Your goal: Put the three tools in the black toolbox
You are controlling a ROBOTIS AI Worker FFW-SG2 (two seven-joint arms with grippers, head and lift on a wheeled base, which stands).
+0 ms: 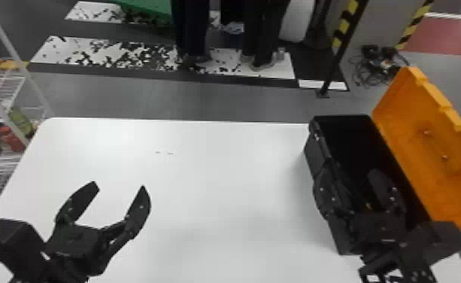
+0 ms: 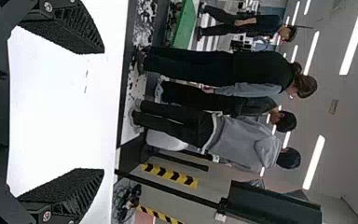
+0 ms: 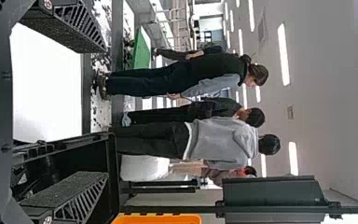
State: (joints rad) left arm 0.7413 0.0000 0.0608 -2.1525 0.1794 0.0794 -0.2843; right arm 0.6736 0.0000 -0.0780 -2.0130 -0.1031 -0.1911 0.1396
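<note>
– So, our step?
– Last one, we judge: left gripper [image 1: 119,186] and right gripper [image 1: 350,171] spread wide, both empty, right one at the black toolbox [image 1: 317,150] on the table [image 1: 222,169].
– Tools?
– Probably inside; too dark for us to confirm. Next, we back the right away.

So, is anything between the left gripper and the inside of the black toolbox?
Yes, at the near end: the right gripper, open, hangs over the black toolbox there. The raised orange lid is on the side away from the left gripper.
</note>
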